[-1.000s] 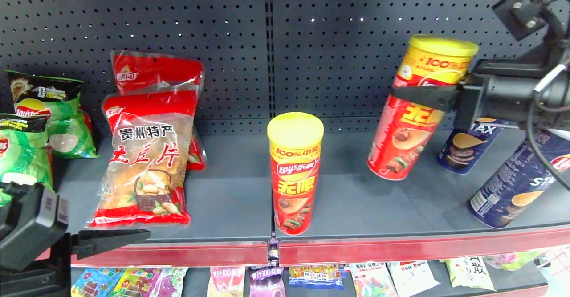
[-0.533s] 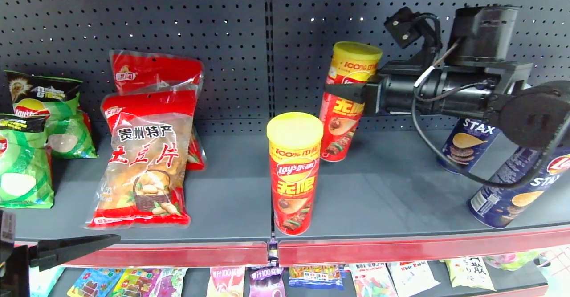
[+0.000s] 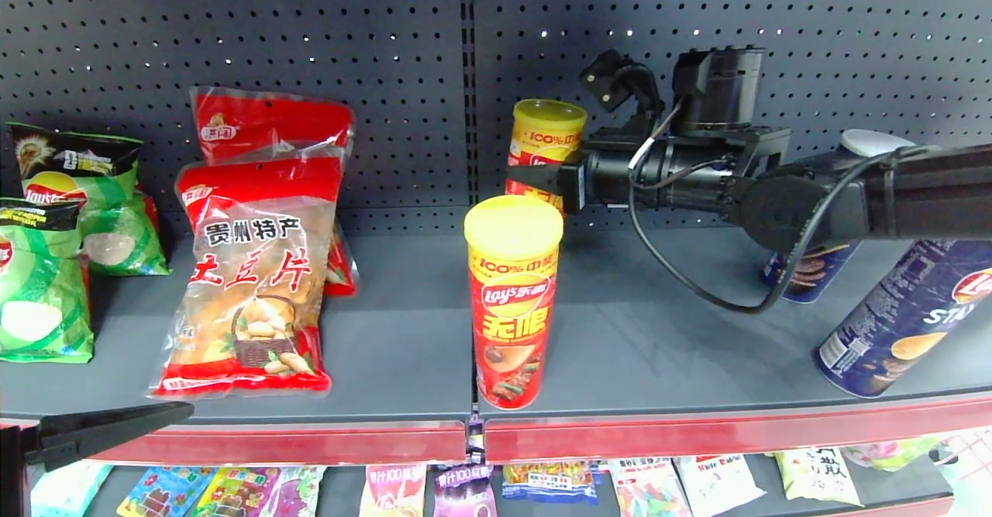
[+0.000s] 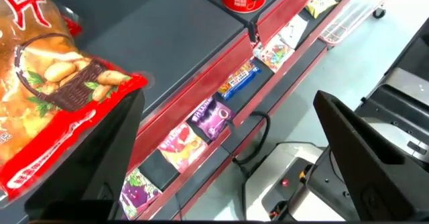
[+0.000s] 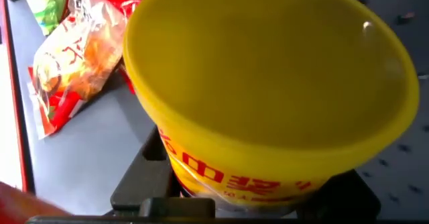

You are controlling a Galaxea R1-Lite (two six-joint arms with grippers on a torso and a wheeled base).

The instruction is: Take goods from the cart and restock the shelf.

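Note:
My right gripper (image 3: 545, 182) is shut on a red chips can with a yellow lid (image 3: 542, 141), holding it by its upper body above the grey shelf (image 3: 643, 339), close to the pegboard. This held can is directly behind a matching red can (image 3: 511, 300) that stands upright near the shelf's front edge. In the right wrist view the held can's yellow lid (image 5: 268, 83) sits above the black fingers (image 5: 144, 184). My left gripper (image 4: 224, 150) is open and holds nothing, low at the shelf's front left, with one finger (image 3: 108, 428) in the head view.
Red snack bags (image 3: 256, 284) lean at the shelf's left-centre, with green chip bags (image 3: 46, 269) at the far left. Blue cans (image 3: 907, 315) lean at the right. Small packets (image 3: 542, 482) line the lower shelf. The red front lip (image 3: 697, 432) borders the shelf.
My right arm has carried the red can leftward and deeper along the shelf, from the right side to behind the standing can. My left gripper has shifted slightly at the left edge.

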